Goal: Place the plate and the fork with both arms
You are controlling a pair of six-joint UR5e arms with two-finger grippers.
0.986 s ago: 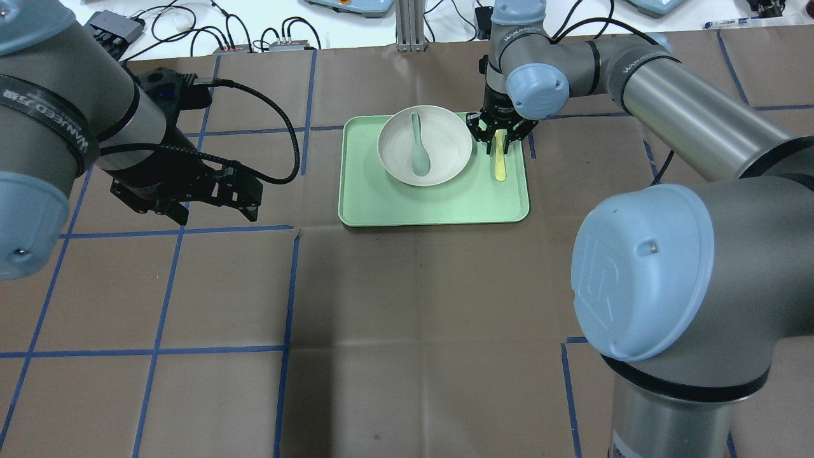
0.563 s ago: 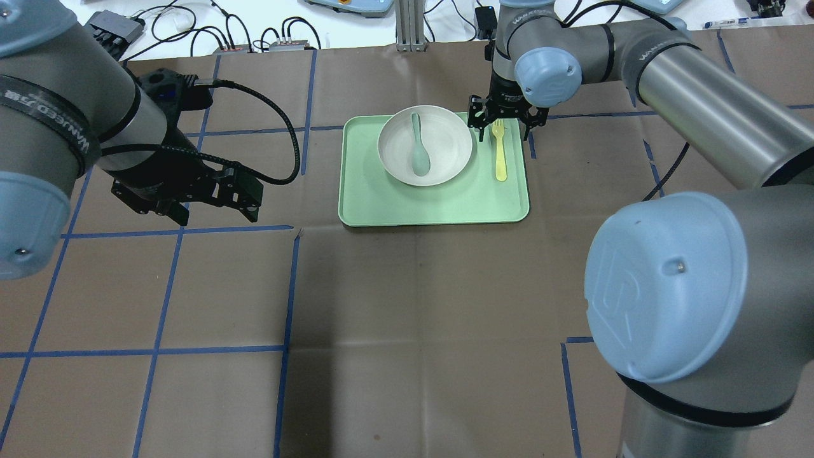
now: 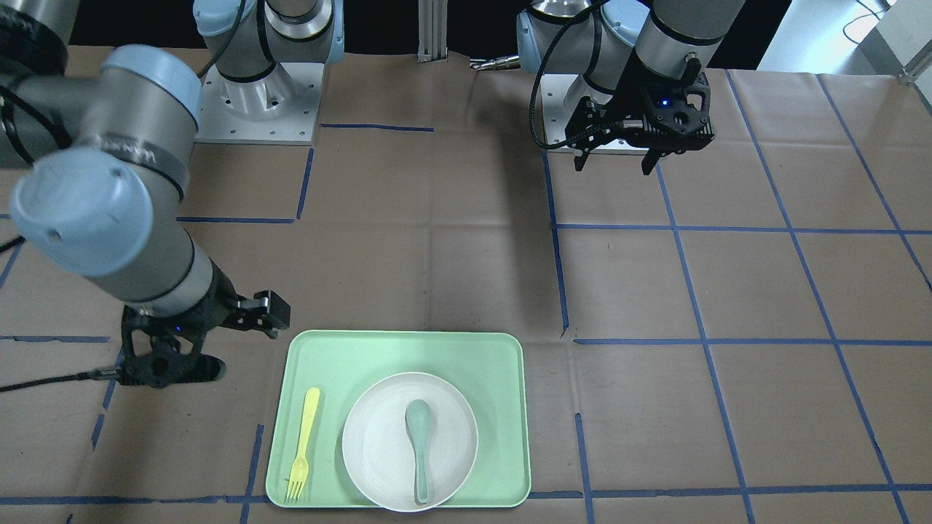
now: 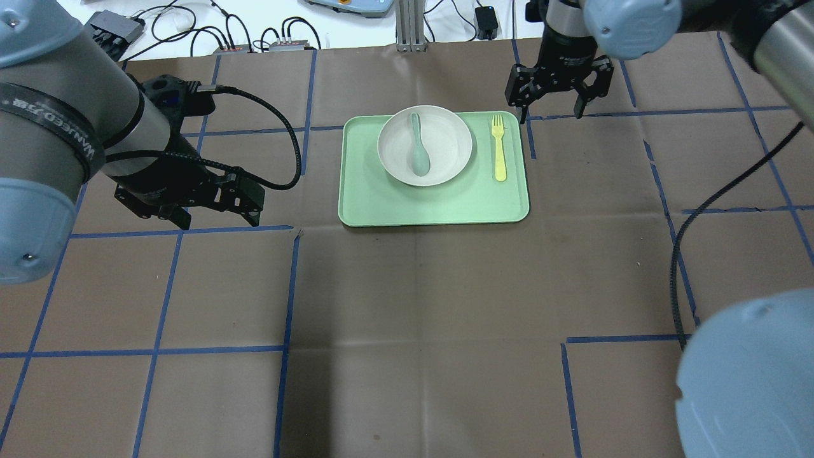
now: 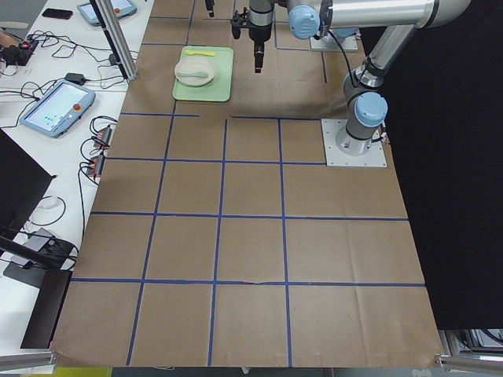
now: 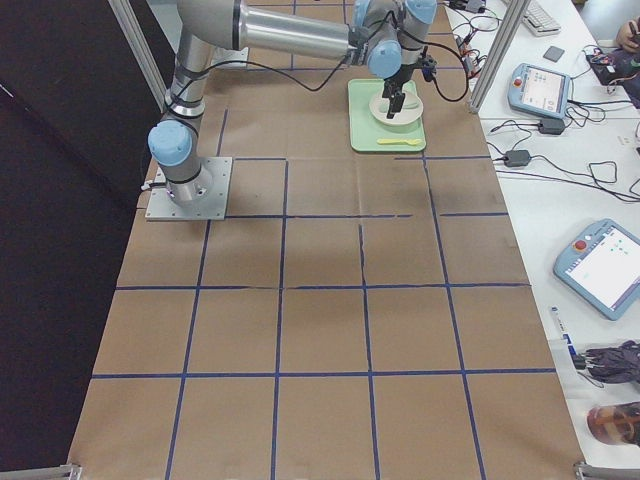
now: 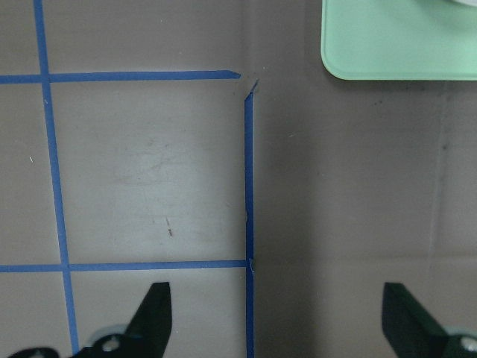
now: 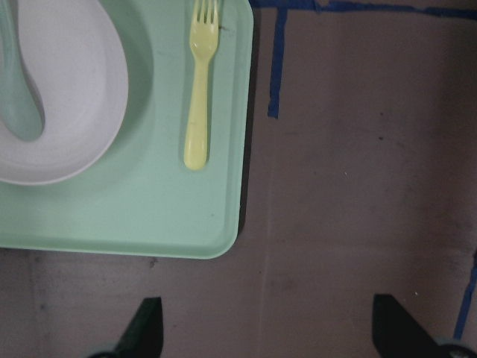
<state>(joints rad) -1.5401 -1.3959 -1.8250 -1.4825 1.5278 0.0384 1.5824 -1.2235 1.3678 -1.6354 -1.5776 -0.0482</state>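
The off-white plate [image 4: 451, 147] sits on the mint-green tray [image 4: 432, 205] with a grey-green spoon [image 4: 418, 149] lying in it. The pale-yellow fork [image 4: 499, 151] lies flat on the tray just right of the plate, tines toward the far edge. My right gripper [image 4: 551, 109] is open and empty, hanging beyond the tray's far right corner. In its wrist view the fork [image 8: 197, 89], plate [image 8: 82, 104] and tray [image 8: 149, 224] lie up and left of the open fingers. My left gripper [image 4: 219, 219] is open and empty over bare table left of the tray.
Brown paper with a blue tape grid covers the table. Cables and small boxes [image 4: 254, 39] and an aluminium post [image 4: 407, 25] line the far edge. The left wrist view shows only the tray's corner [image 7: 395, 45]. A teach pendant [image 5: 55, 106] lies beside the table.
My right gripper stood at the fork on the tray, then opened, let it go and drew away up and to the right. The fork stays on the tray. The left gripper barely moved.
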